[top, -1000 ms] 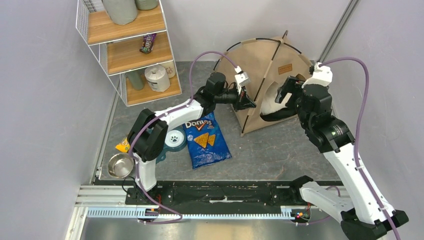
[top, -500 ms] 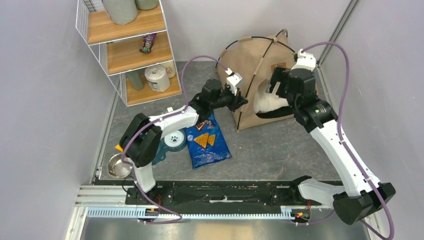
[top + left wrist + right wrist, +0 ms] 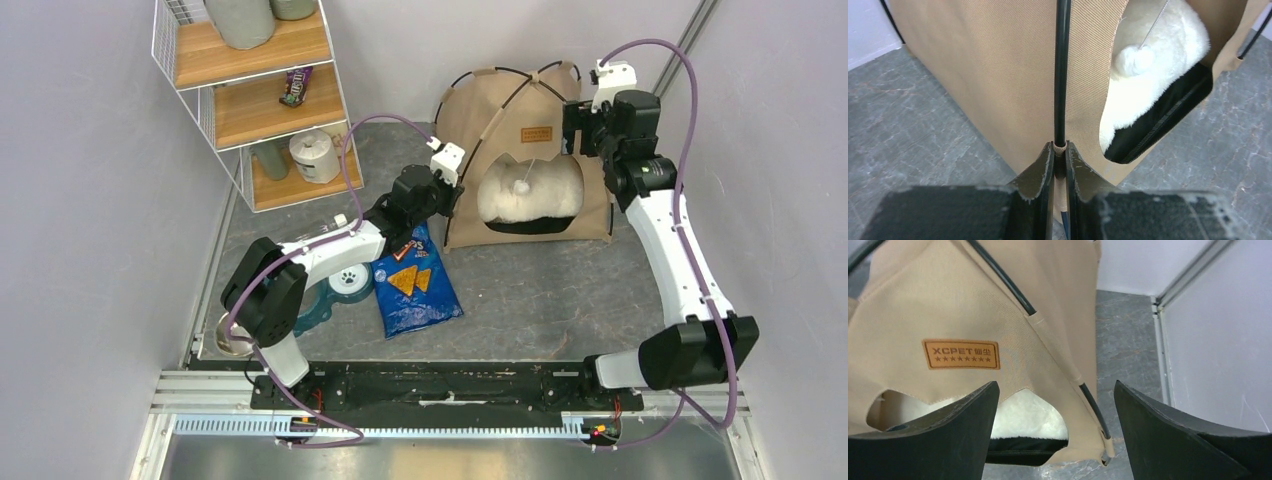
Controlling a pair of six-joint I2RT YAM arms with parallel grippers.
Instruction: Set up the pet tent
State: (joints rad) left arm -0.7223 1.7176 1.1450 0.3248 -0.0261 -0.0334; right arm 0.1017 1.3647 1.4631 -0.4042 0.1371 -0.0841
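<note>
Tan pet tent (image 3: 497,115) stood upright on the grey surface (image 3: 520,290), a white cushion (image 3: 535,192) inside. Left claw (image 3: 1060,148) was clenched on the black corner pole (image 3: 1062,75) directly ahead of it. Right claw (image 3: 1055,385) hung spread wide, grasping nothing, the tent's front just ahead of it

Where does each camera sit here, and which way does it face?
Top external: fixed above and behind the bases, looking down; both arms show, left gripper and right gripper at the pet tent.
Left wrist: low at the tent's front corner, facing it; own fingers pinch a black pole.
Right wrist: by the tent's upper right front, facing it; the label shows above own open fingers.
Shared: both wrist views show the white cushion.
</note>
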